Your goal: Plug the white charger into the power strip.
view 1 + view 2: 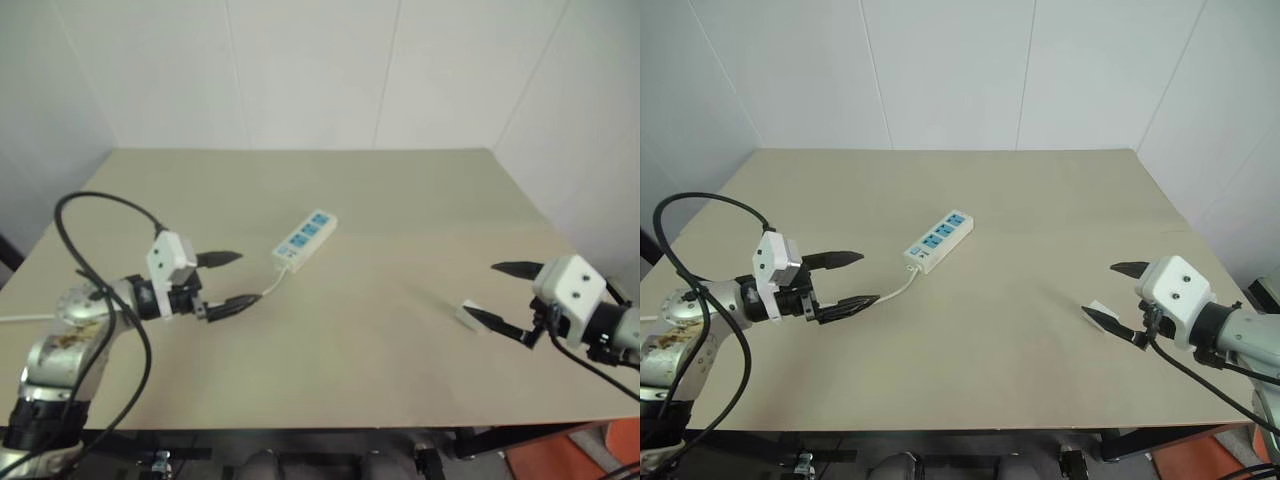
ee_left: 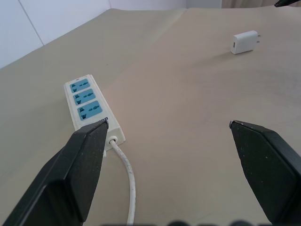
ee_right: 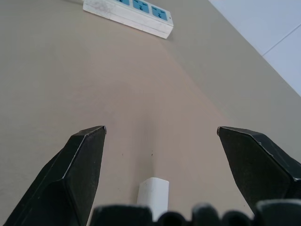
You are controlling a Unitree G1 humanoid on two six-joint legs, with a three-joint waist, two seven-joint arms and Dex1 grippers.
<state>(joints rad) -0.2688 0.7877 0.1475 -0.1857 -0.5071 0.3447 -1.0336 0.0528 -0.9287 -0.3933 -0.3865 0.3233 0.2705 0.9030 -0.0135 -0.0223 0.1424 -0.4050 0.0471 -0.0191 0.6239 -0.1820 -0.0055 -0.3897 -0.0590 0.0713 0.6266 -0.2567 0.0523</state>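
Observation:
The power strip point(image 1: 305, 240), a long white bar with three blue socket faces, lies on the tan table point(image 1: 400, 190) left of centre, and its thin white cord point(image 2: 128, 174) trails toward my left arm. My left gripper point(image 1: 248, 278) hovers open just short of the strip's cord end, fingers wide apart. The white charger point(image 1: 1095, 308), a small white block, lies flat on the table at the right. My right gripper point(image 1: 1098, 289) is open over it. In the right wrist view the charger point(image 3: 154, 195) sits low between the two fingers, untouched.
White walls point(image 1: 320, 70) close off the table's far side and right side. A black cable point(image 1: 100, 290) loops over my left arm. Bare tabletop stretches between the strip and the charger. Orange and dark objects point(image 1: 590, 450) lie below the table's near right corner.

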